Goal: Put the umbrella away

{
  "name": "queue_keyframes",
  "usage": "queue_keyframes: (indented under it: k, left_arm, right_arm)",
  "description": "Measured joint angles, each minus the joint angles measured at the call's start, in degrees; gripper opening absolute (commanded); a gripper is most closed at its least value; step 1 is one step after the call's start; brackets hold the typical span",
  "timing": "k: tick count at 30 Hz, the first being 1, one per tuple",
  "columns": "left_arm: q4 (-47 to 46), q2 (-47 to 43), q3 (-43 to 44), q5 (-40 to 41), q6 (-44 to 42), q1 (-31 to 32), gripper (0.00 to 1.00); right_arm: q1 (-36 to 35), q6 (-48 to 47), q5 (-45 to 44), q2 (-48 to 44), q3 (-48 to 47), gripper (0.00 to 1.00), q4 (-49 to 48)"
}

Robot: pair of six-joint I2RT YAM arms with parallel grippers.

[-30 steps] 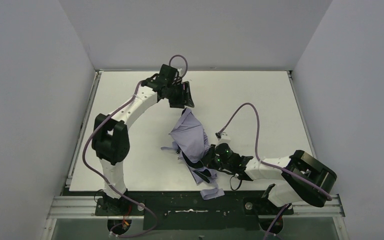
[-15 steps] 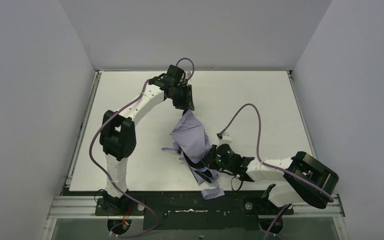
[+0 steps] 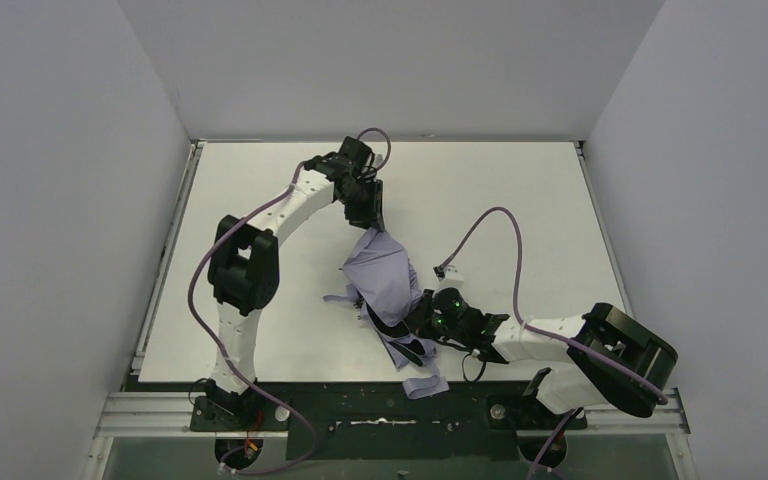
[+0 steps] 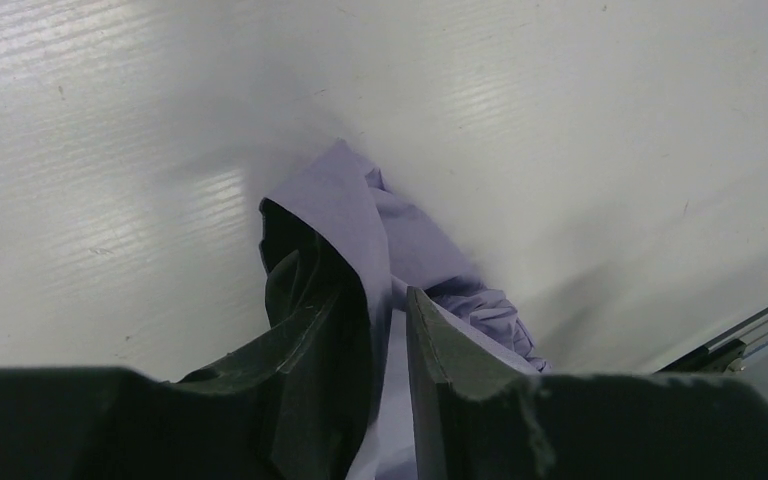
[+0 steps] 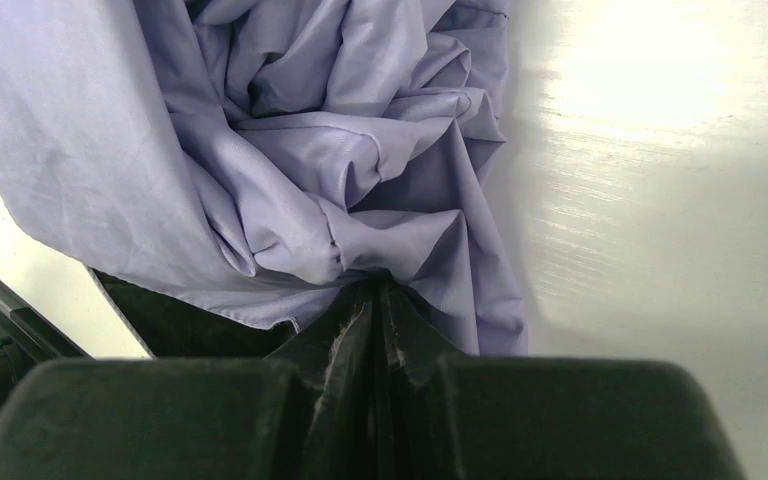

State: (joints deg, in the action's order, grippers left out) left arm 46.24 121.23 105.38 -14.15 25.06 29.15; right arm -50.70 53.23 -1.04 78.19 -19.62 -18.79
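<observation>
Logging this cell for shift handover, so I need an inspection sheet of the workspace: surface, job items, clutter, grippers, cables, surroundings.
Surface: white table, no spills seen.
Job's things: umbrella lies crumpled mid-table, lavender fabric with black lining showing.
Clutter: nothing seen.
Grippers: left gripper is closing on a fabric fold at the umbrella's far end; right gripper is shut on bunched fabric at its near end.
Cables: lavender cables run along both arms; one is plugged in at the right wrist.
Surroundings: plain walls, metal rail.
</observation>
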Motion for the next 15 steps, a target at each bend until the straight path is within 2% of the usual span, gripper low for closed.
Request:
queue_keyframes:
  k: [6, 15]
  left_arm:
    - [0.15, 0.63, 0.74, -0.28, 0.11, 0.0, 0.0]
    - [-1.2, 0.37, 1.46, -0.92, 0.76, -0.59, 0.0]
  right_arm:
    - [0.0, 0.02, -0.15, -0.31, 0.26, 0.0, 0.0]
    - [0.0, 0.02, -0.39, -0.74, 0.52, 0.0, 0.22]
